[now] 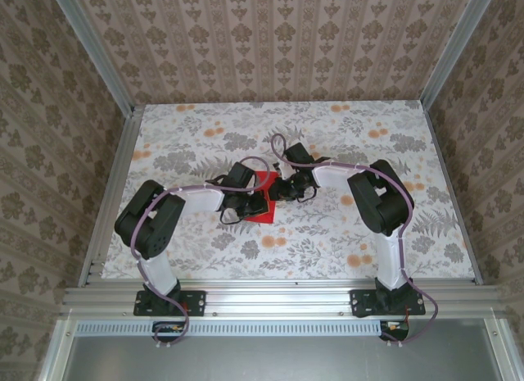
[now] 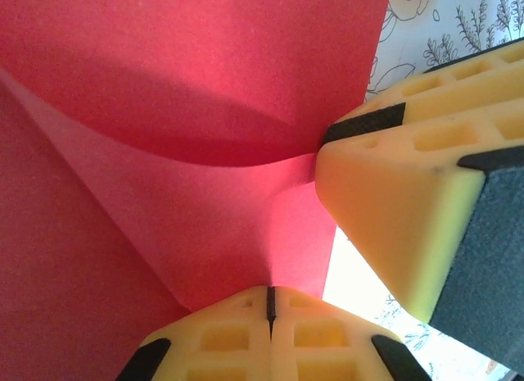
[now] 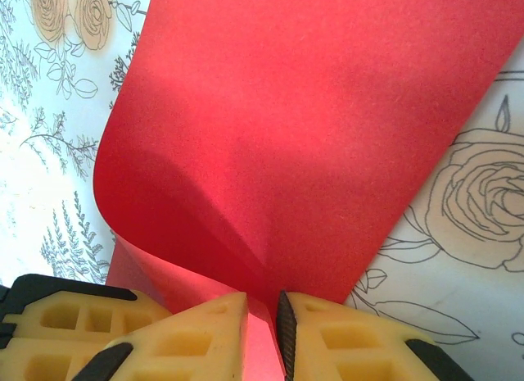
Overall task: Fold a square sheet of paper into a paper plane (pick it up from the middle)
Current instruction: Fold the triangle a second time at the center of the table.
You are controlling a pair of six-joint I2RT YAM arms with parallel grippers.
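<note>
The left tool [image 1: 248, 202] and right tool [image 1: 281, 189] meet at the red paper [image 1: 264, 183].

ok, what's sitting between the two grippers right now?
The red paper, as the top view shows. In the wrist views, the left gripper pinches it and the right gripper is part open around it, curled between them.

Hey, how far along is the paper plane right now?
Early. Done: the paper is curled over, with one slanted fold line showing. In hand: left gripper pinches it; right gripper is part open around it. Left: no pointed dart yet, so most creases remain.
</note>
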